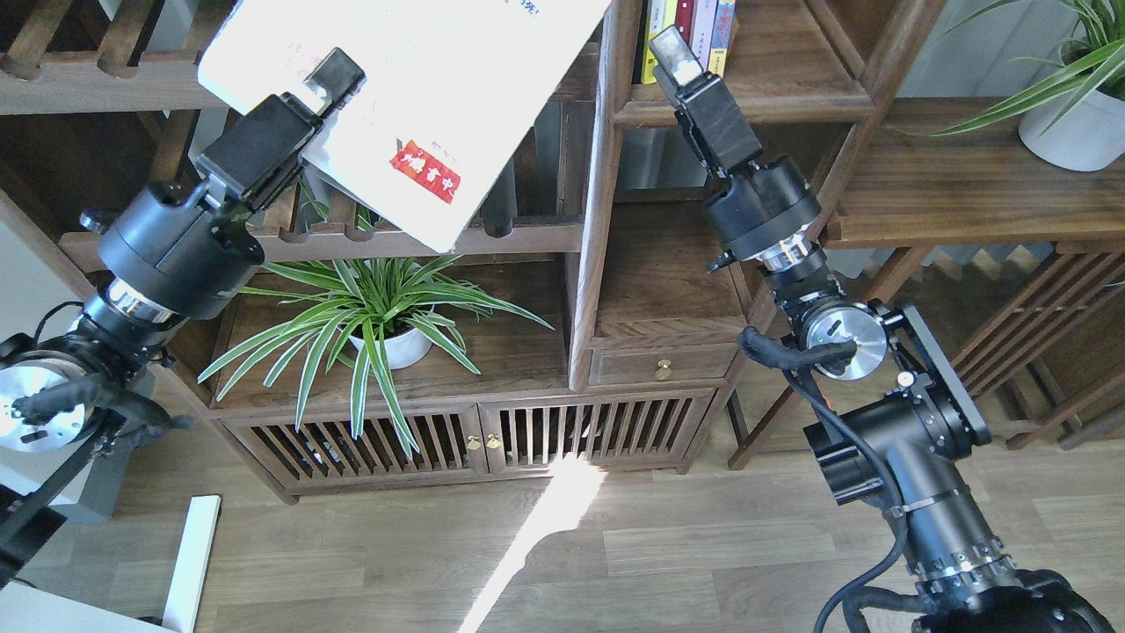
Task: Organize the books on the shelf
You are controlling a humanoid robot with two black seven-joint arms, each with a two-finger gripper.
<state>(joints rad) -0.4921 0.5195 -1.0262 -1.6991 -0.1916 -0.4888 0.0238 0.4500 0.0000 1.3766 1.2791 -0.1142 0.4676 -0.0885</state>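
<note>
Left gripper [321,83] pinching thick white book [439,97], held tilted; right gripper [670,51] near shelved books [694,22], state unclear.

A home: dark wooden shelving [606,220], potted plant [378,316], plank floor [615,545].

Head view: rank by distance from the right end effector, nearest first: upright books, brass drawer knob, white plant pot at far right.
From the right end effector:
1. Upright books, on the narrow shelf directly beside its tip.
2. Brass drawer knob, well below it, on the small drawer.
3. White plant pot, far right on the wide plank.
</note>
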